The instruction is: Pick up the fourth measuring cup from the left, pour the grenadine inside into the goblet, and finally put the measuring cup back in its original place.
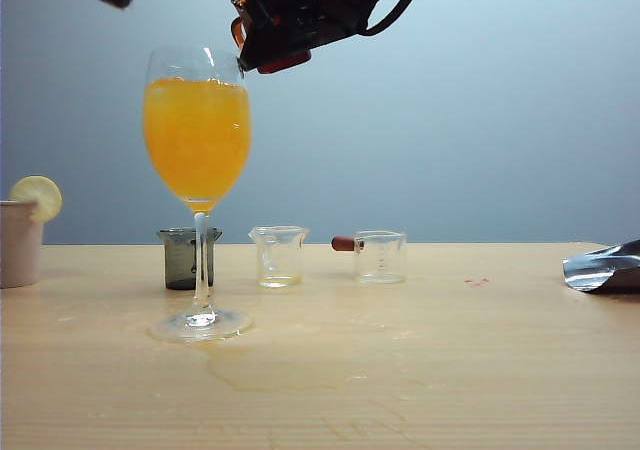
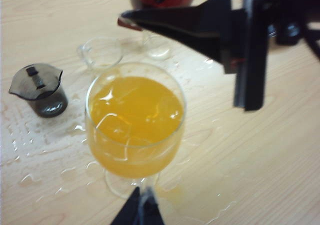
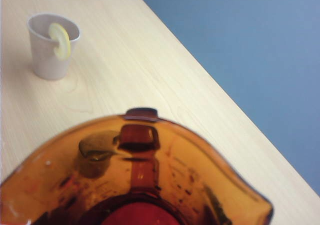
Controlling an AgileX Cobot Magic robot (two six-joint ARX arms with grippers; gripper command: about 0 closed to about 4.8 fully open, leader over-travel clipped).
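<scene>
The goblet (image 1: pixel 197 170) stands nearest on the table (image 1: pixel 420 370), its bowl full of orange juice, its foot ringed by a thin spill of liquid that spreads forward and to the side of it. Directly above the goblet's rim, slightly toward the right, the right gripper (image 1: pixel 285 32) is clamped on the fourth measuring cup (image 3: pixel 140 175), tipped so its pour lip leans toward the bowl; the grenadine (image 3: pixel 132 217) shows dark red at the cup's base in the right wrist view. No red is visible inside the goblet, so I judge the pick-up done, the pour at its very start or just short of it, and the return to its place not yet made. The left gripper (image 2: pixel 137 212) hangs above and to the left of the goblet, only its tips visible, holding nothing that I can see; its jaws are shut. Behind the goblet run the smoky grey cup (image 1: pixel 188 257), then two clear cups (image 1: pixel 279 255), with bare table beyond the farthest of them where the amber cup likely belongs. Left of the goblet, near the table's edge, a beige cup with a lemon slice (image 1: pixel 22 235); far to the right, a crumpled foil pouch (image 1: pixel 603 267). Room to the goblet's right is wide, the goblet's tall rim the main thing to clear
</scene>
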